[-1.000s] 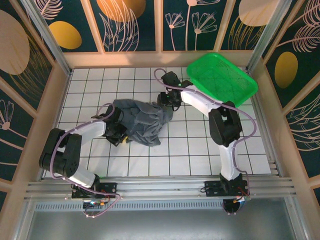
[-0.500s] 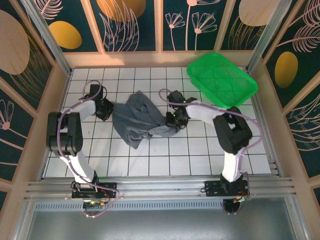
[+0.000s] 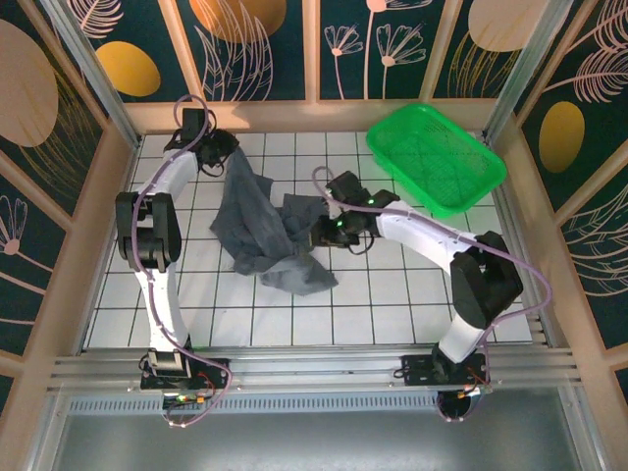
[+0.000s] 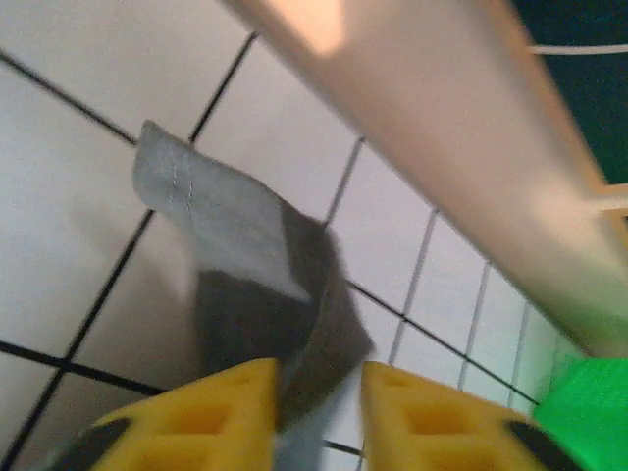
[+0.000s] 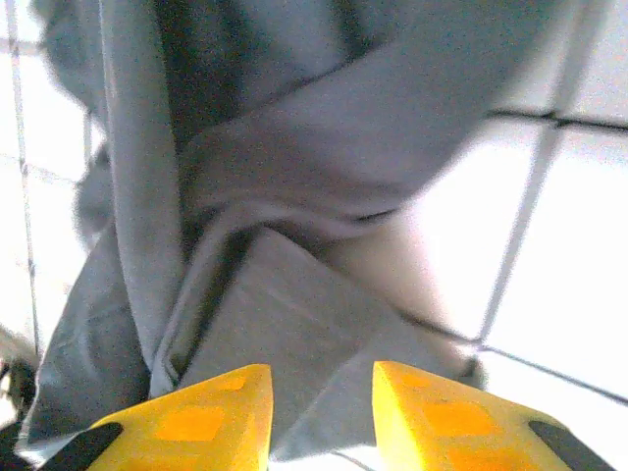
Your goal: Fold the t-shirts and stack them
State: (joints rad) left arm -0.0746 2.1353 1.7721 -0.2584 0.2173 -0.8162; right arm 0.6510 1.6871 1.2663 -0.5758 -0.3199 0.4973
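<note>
Grey t-shirt [image 3: 257,221] — left arm [image 3: 173,177] stretched far, jaws open.

left pincer [image 3: 218,157] stretched far out, right pincer [image 3: 322,228] reaching inward, both open by the t-shirt [image 3: 257,221].

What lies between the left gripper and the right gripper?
The t-shirt, crumpled, stretches from the left gripper to the right gripper; the top view shows it.

The left gripper [image 3: 218,157], earlier near the front, now reaches the back wall, well left of the green basket [image 3: 437,157]. The t-shirt [image 3: 260,231], earlier bunched, now stretches out lengthwise. The right gripper [image 3: 326,228] has drawn farther from the basket.
</note>
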